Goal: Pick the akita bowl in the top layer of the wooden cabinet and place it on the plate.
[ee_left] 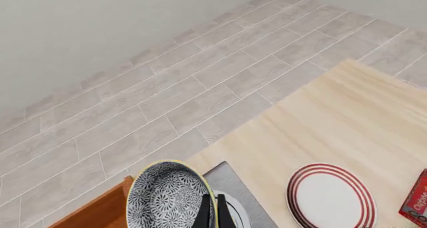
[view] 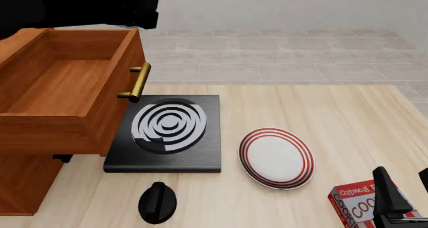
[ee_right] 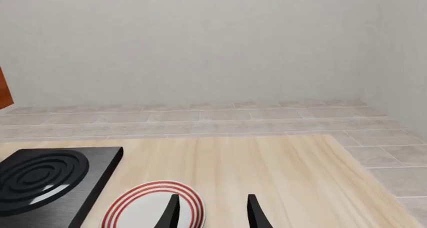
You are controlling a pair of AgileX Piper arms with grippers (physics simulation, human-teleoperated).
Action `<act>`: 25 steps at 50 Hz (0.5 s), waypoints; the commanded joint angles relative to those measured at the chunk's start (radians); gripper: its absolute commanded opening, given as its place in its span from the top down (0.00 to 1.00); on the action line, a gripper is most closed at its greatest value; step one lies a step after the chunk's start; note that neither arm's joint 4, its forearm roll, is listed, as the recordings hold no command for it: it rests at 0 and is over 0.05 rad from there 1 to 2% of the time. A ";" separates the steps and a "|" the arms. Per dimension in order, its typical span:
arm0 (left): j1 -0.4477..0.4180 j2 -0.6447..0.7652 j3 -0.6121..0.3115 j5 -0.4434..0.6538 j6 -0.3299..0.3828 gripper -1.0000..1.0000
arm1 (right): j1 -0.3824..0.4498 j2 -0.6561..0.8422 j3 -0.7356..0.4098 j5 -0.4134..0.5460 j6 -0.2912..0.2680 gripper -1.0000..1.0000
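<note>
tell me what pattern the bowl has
Fine dark net-like pattern on white, seen best on the bowl in the left wrist view.

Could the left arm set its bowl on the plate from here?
Probably yes. The left gripper holds the bowl up above the open drawer, and the plate lies bare with only the flat black stove in between.

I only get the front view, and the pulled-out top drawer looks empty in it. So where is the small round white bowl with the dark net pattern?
Observer: The left wrist view shows the left gripper pinching the small white net-patterned bowl by its rim.
Operator: Is the plate nearby?
Observer: In that view the round white red-ringed plate lies bare, apart from the bowl, to the right of the black square slab.
Operator: And the right gripper?
Observer: The right wrist view shows the right gripper open and empty.
</note>
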 commanded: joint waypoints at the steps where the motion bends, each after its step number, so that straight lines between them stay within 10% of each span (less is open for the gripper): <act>1: -0.035 0.014 -0.010 -0.017 0.006 1.00 | 0.002 0.000 0.000 -0.003 -0.004 0.00; 25: -0.105 0.058 0.006 -0.066 0.029 1.00 | 0.003 0.000 -0.001 -0.005 -0.001 0.00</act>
